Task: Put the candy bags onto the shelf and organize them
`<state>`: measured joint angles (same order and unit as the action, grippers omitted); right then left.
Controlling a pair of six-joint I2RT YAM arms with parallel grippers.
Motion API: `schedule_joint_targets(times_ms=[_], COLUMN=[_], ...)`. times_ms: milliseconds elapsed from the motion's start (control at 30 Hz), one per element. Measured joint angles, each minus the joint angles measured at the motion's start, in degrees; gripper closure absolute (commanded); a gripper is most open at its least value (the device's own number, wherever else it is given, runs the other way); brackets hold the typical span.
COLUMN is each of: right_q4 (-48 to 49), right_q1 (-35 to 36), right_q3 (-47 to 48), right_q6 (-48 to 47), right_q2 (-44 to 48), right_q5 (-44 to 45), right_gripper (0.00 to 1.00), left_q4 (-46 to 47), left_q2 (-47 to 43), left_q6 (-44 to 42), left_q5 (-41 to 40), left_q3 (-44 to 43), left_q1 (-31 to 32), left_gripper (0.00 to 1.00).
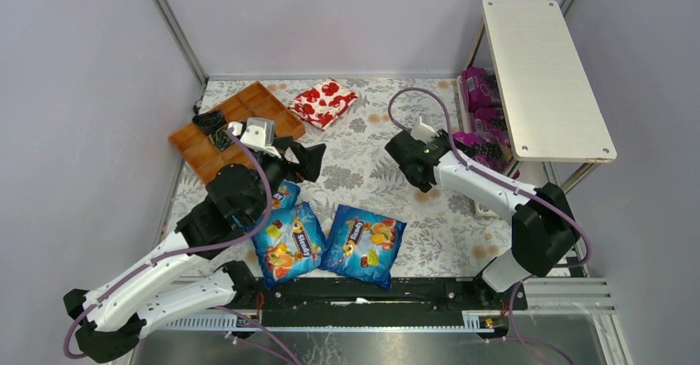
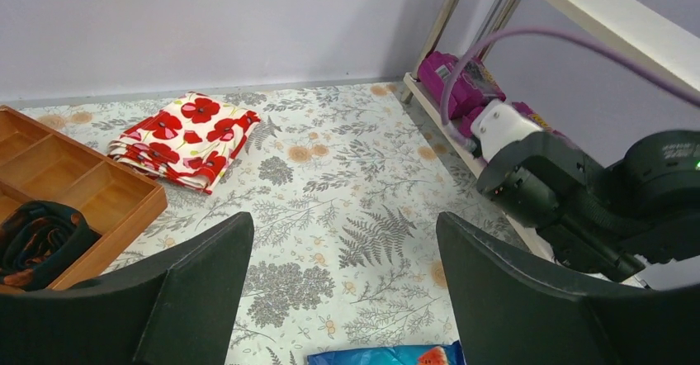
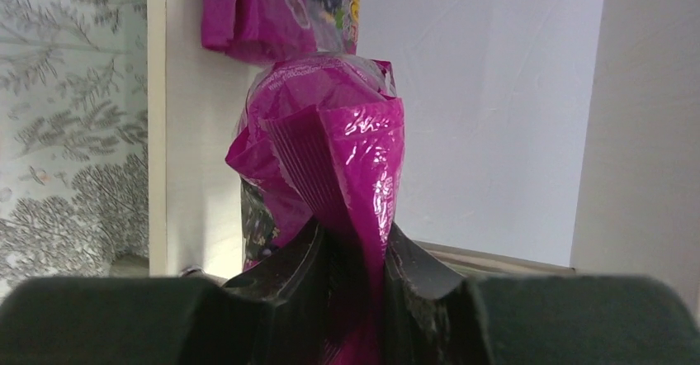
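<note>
Two blue candy bags lie flat near the front edge, and a third shows partly under my left arm. My left gripper is open and empty above the patterned cloth, with a blue bag's edge just below it. My right gripper is shut on a magenta candy bag, held over the lower board of the shelf. More magenta bags lie on that lower board.
A brown compartment tray with dark wrapped pieces sits at the back left. A red-and-white flowered cloth lies beside it. The right arm fills the right of the left wrist view. Grey walls enclose the table.
</note>
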<state>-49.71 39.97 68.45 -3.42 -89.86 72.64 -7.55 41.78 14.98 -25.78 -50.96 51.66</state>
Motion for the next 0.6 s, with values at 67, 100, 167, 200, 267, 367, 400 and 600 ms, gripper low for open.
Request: schedule_joint_targets(times_ms=[67, 100, 167, 200, 267, 367, 400, 600], right_q4=[2.27, 3.34, 6.29, 7.67, 11.61, 16.94, 18.12, 24.17], right_q1=[-0.15, -0.22, -0.33, -0.37, -0.50, -0.85, -1.01, -3.23], right_q3=[-2.99, -4.37, -6.82, -7.80, -10.51, -14.49, -15.13, -17.14], right_q6=[-2.38, -3.56, -6.03, -7.15, -9.92, -14.14, -15.06, -19.12], right_q2=[1.09, 1.57, 2.56, 3.13, 4.98, 8.04, 8.57, 10.34], right_q5=[-0.02, -0.02, -0.04, -0.07, -0.07, -0.02, -0.02, 1.73], right_gripper=[0.72, 0.72, 0.72, 0.72, 0.72, 0.72, 0.72, 0.74], left_q4=[0.00, 0.00, 0.00, 0.00, -0.02, 0.00, 0.00, -0.02], left_q2=[-0.22, -0.35, -0.48, -0.50, -0.50, -0.50, -0.50, -0.50], left_q6=[0.09, 0.11, 0.11, 0.13, 0.24, 0.33, 0.35, 0.50], left_q5=[0.13, 0.15, 0.26, 0.31, 0.35, 0.52, 0.52, 0.55], left_q3=[0.00, 0.00, 0.00, 0.00, -0.02, 0.00, 0.00, 0.00], left_q1=[0.00, 0.00, 0.00, 0.00, 0.00, 0.00, 0.00, 0.00], left_gripper=[0.14, 0.14, 0.14, 0.14, 0.14, 0.14, 0.14, 0.14])
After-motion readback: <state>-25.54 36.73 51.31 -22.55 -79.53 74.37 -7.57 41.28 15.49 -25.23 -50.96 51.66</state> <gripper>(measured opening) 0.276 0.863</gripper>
